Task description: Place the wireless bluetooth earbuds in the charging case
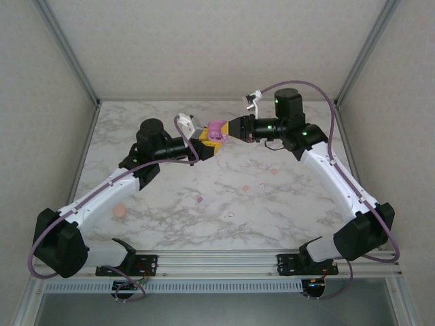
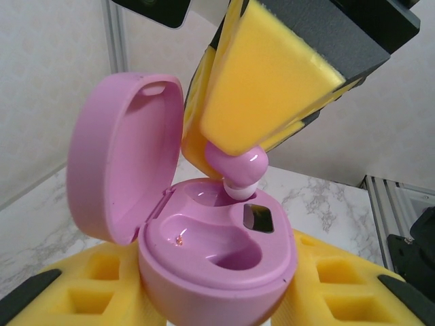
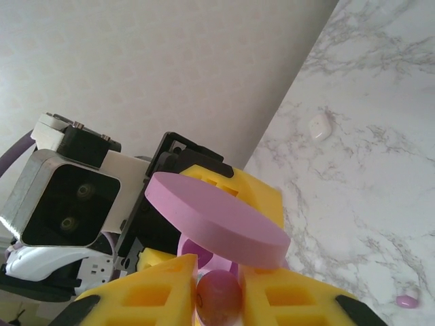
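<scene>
My left gripper (image 1: 209, 142) is shut on the base of an open purple charging case (image 2: 217, 261), which it holds above the table, yellow pads (image 2: 81, 288) on either side. The lid (image 2: 122, 156) stands up on the left. My right gripper (image 3: 219, 293) is shut on a purple earbud (image 2: 238, 170). The bud's white tip hangs just over the case's far slot (image 2: 204, 193), and the near slot (image 2: 217, 238) is empty. In the right wrist view the bud (image 3: 219, 300) sits between the yellow fingers (image 3: 146, 299), under the lid (image 3: 217, 217).
Loose buds lie on the marble table (image 1: 306, 217): purple (image 1: 199, 200), white (image 1: 230, 214), and two peach-pink (image 1: 246, 188) (image 1: 274, 171). A larger peach-pink rounded piece (image 1: 119, 210) lies by the left arm. Walls close in the back and sides.
</scene>
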Robot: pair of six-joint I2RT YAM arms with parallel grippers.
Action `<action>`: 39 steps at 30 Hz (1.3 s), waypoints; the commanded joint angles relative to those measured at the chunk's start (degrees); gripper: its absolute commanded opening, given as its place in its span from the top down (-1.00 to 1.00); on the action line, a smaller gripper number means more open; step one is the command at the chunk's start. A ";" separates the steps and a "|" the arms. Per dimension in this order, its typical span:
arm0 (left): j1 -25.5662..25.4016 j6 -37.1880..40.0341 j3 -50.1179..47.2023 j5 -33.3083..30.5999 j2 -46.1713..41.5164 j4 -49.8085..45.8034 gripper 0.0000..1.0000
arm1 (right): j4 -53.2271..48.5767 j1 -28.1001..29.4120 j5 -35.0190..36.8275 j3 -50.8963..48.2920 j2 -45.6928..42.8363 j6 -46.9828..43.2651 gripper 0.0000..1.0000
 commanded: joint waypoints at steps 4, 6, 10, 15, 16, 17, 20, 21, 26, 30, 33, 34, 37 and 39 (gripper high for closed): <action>-1.18 -0.32 2.45 1.46 0.10 2.65 0.43 | 2.02 1.09 2.15 0.76 -0.88 0.92 0.58; -1.27 -0.18 2.49 1.11 0.26 2.42 0.43 | 3.25 1.15 2.40 0.60 -1.00 2.07 0.59; -1.37 -0.29 2.62 0.97 0.32 2.56 0.43 | 4.36 1.16 3.08 0.02 -1.42 2.74 0.58; -1.45 -0.29 2.88 0.94 0.27 2.56 0.43 | 4.03 1.17 4.43 -0.34 -1.40 2.42 0.56; -1.45 -0.39 3.01 0.96 0.27 2.56 0.43 | 4.42 1.20 4.51 -0.63 -1.43 2.55 0.55; -1.45 -0.39 3.06 0.94 0.27 2.63 0.43 | 4.32 1.25 4.61 -0.63 -1.37 2.29 0.53; -1.50 -0.54 3.06 0.65 0.27 2.90 0.43 | -0.96 1.41 6.35 0.97 -1.16 -1.24 0.46; -1.54 -0.57 3.06 0.63 0.23 3.04 0.43 | -2.27 1.43 6.46 1.32 -1.16 -2.24 0.43; -1.54 -0.89 3.06 0.57 0.27 3.42 0.43 | -3.81 1.50 7.71 1.67 -1.39 -3.03 0.37; -1.54 -1.15 3.06 0.33 0.31 3.62 0.43 | -4.64 1.45 9.10 2.15 -1.40 -3.04 0.31; -1.54 -0.99 2.97 0.07 0.16 3.40 0.43 | -5.36 1.48 10.10 2.66 -1.53 -3.16 0.26; -1.54 -0.82 2.88 0.00 0.10 3.29 0.43 | -5.35 1.51 10.14 2.70 -1.58 -3.09 0.25; -1.54 -0.74 2.70 -0.08 0.16 3.01 0.43 | -5.29 1.51 10.26 2.83 -1.79 -2.86 0.23; -1.54 -0.57 2.62 -0.20 0.15 2.77 0.43 | -5.26 1.53 10.38 2.91 -1.96 -2.77 0.20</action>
